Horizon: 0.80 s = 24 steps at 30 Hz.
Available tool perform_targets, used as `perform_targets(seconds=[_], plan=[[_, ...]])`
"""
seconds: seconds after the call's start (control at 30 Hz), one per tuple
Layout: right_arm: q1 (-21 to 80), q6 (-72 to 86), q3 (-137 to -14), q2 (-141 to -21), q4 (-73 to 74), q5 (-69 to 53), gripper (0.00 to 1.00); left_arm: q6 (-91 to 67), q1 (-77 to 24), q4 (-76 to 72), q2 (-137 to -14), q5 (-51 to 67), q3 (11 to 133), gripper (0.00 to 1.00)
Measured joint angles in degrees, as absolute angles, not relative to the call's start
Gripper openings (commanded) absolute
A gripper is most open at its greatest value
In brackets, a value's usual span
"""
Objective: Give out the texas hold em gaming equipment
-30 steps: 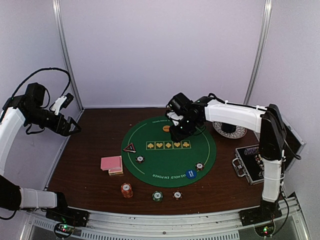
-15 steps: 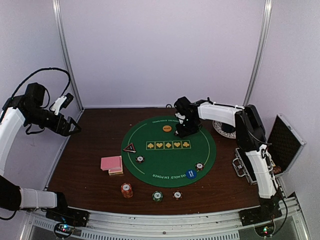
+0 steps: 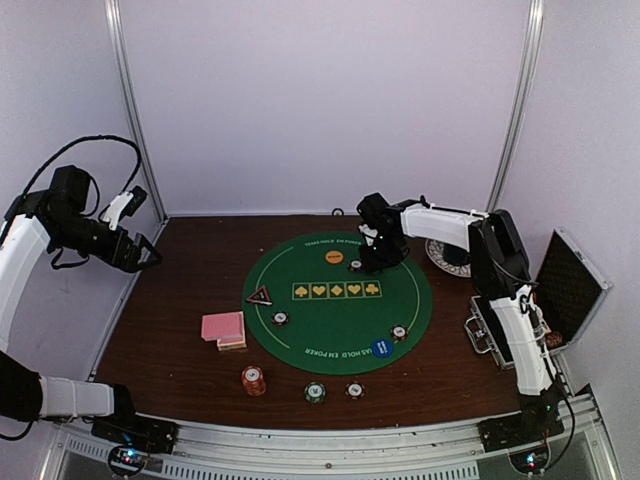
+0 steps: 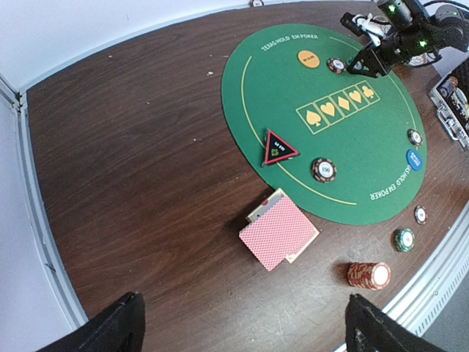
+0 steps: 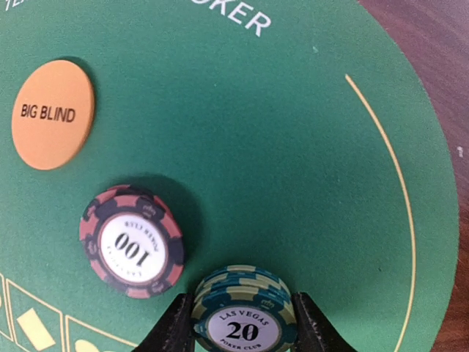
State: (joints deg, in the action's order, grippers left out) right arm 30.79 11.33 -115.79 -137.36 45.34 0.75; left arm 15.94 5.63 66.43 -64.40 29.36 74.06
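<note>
Pinching green chips (image 5: 244, 306), the right gripper (image 5: 242, 330) sits beside a red chip (image 5: 132, 240); left gripper (image 4: 245, 331) spread.

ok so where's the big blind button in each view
Top external: the big blind button lies on the far part of the green mat.
Left wrist: upper right, near the mat's far edge.
Right wrist: upper left, up from the green 20 chips in the right gripper.
Shared landmark: the red 100 chip lying right beside it.
</note>
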Motion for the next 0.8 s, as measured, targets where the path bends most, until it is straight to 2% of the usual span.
perform_targets(seconds=[0.2, 0.3, 0.43, 0.6, 0.8], plan=[[30.09, 11.25, -119.57, -139.76, 45.45, -0.45, 0.62, 15.94, 5.63, 66.50, -64.55, 29.39, 74.06, 0.98], [29.85, 11.14, -120.11, -140.27, 45.50, -1.28, 0.67, 15.94, 5.63, 66.52, -64.69, 29.36, 74.06, 0.98], [29.58, 10.96, -120.18, -140.27, 45.63, -1.50, 0.67, 15.92, 5.63, 66.57, -64.73, 29.36, 74.17, 0.98], [29.56, 10.98, -119.87, -139.83, 45.52, -1.61, 0.61, 15.75, 5.63, 66.57, -64.73, 29.39, 74.70, 0.98], [30.65, 10.81, -116.73, -134.34, 45.36, -1.48, 0.58, 15.68, 5.63, 66.57, -64.73, 29.39, 74.70, 0.98]])
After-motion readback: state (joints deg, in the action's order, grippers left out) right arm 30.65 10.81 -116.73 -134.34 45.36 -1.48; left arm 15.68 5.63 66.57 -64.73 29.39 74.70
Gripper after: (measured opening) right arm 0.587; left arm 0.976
